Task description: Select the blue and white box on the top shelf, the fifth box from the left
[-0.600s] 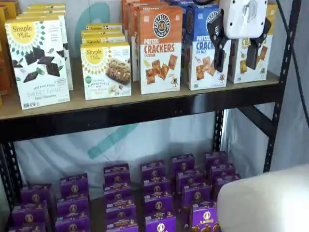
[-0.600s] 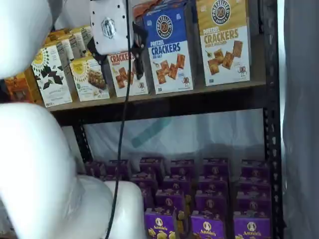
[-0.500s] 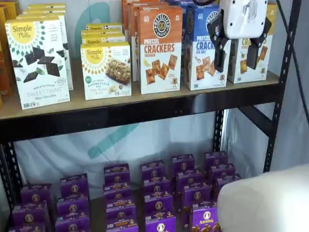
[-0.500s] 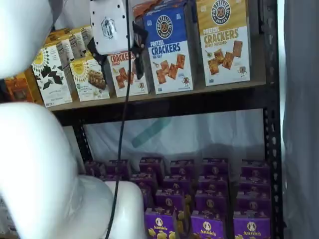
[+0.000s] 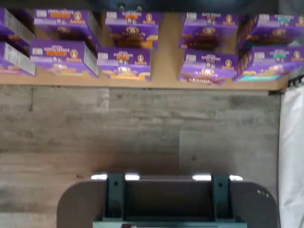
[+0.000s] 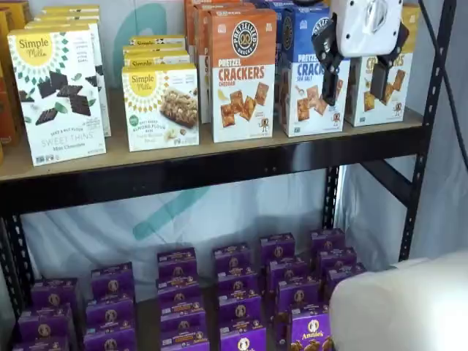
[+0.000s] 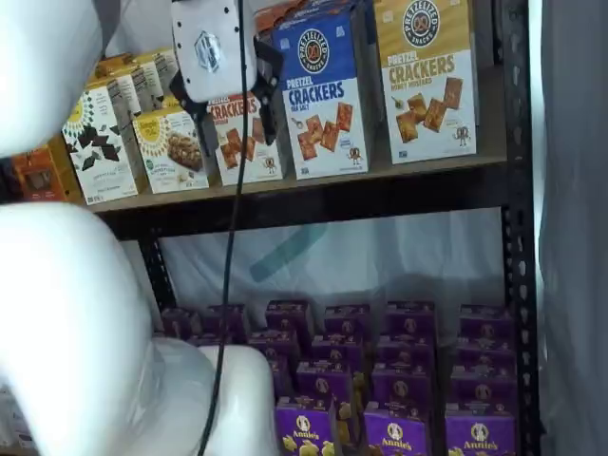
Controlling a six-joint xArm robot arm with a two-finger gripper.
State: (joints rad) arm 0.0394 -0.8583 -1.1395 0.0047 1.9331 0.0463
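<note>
The blue and white box (image 6: 307, 69) is seen upright on the top shelf (image 6: 219, 150), a tan wooden board edged by a thick black front beam and carried on black uprights; it is flanked by the orange-topped cracker box (image 6: 243, 73) on one side and the yellow-topped cracker box (image 7: 427, 81) on the other. The gripper (image 6: 357, 77) is held in front of this shelf — its white body high in both shelf views, its two black fingers (image 6: 330, 73) spread with a plain gap between them and nothing held. In a shelf view one finger overlaps the blue and white box's edge while the other hangs before the yellow-topped box; whether anything is touched cannot be told. Behind the shelves a pale sheet (image 6: 241, 205) with a teal mark is stretched. On the lower level, rows of small purple boxes (image 6: 238, 292) are laid out. In the wrist view, those purple boxes (image 5: 123, 61) are shown on a tan board above a grey wood-grain floor (image 5: 142, 128), with a dark mount (image 5: 166, 199) at the frame's edge.
</note>
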